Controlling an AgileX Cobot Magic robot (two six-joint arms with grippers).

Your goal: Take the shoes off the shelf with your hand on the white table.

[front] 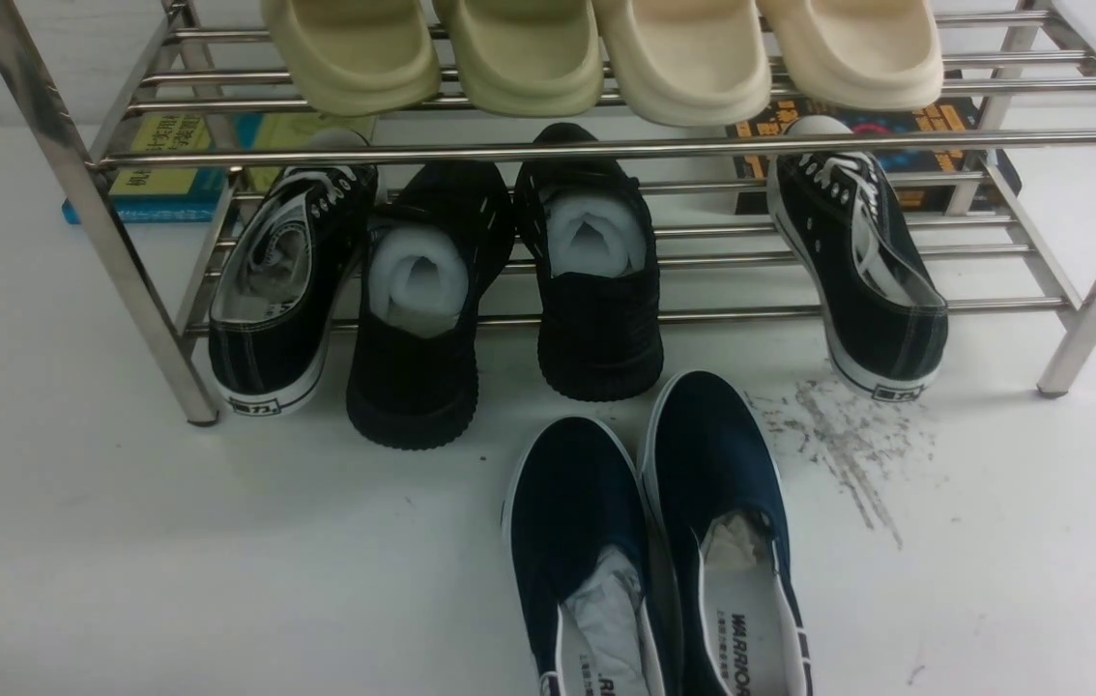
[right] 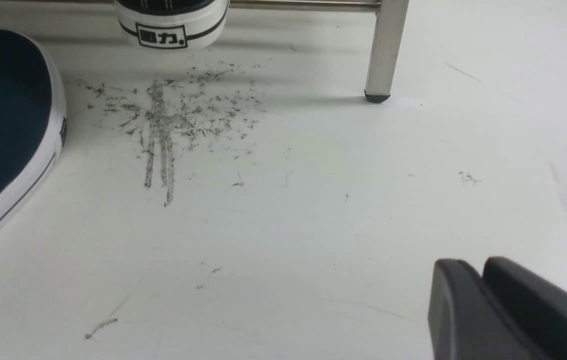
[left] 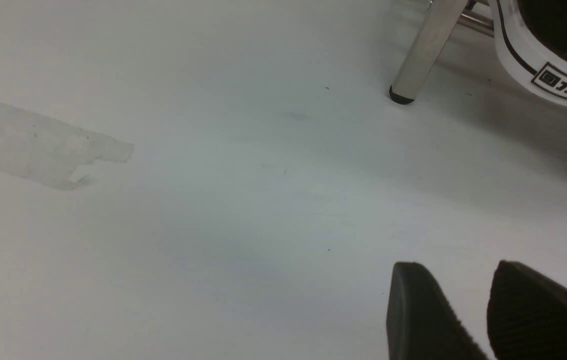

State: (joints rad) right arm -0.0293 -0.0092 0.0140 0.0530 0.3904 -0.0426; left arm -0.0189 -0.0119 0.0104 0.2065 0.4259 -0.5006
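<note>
The shoes (front: pixel 654 551) sit on the table (front: pixel 123 541) before the shelf (front: pixel 606 150), seemingly delivered; right gripper (right: pixel 481 280) nearly closed, empty; left gripper (left: pixel 463 300) open.

White table (front: pixel 123 541), matte, with black scuffs (front: pixel 843 449) right of centre. On it at the near edge: navy shoes (front: pixel 649 551) side by side, touching, toes pointing away. Behind: steel shelf (front: pixel 606 147). Upper tier: four cream slippers (front: pixel 596 53). Lower tier: two black sneakers (front: pixel 282 290), two black shoes (front: pixel 509 280). Far back on table: books (front: pixel 171 164).
</note>
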